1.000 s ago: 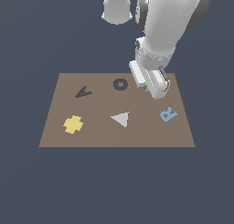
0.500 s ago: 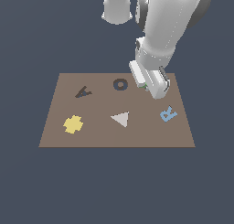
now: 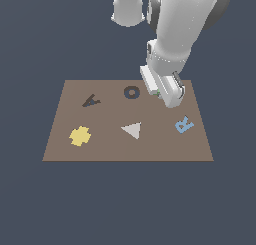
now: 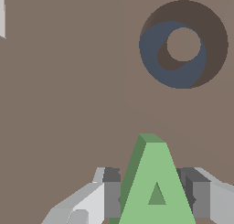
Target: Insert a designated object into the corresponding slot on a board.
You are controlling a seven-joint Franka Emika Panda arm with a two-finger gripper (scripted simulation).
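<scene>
The green letter A [image 4: 155, 186] sits between my gripper's [image 4: 153, 198] two fingers, which press on its two sides just over the tan-brown board [image 3: 105, 139]. In the exterior view my gripper [image 3: 161, 93] is low over the board's far part, toward the exterior view's right, and only a speck of the green A [image 3: 158, 93] shows there. The dark A-shaped slot [image 3: 90, 101] lies far off toward the exterior view's left. The slot is out of the wrist view.
A dark round ring recess [image 3: 131, 92] lies just beside my gripper and shows in the wrist view [image 4: 201, 22]. A pale triangle [image 3: 132, 130], a light blue letter R [image 3: 184, 124] and a yellow cross-like piece [image 3: 80, 136] lie on the board's near half.
</scene>
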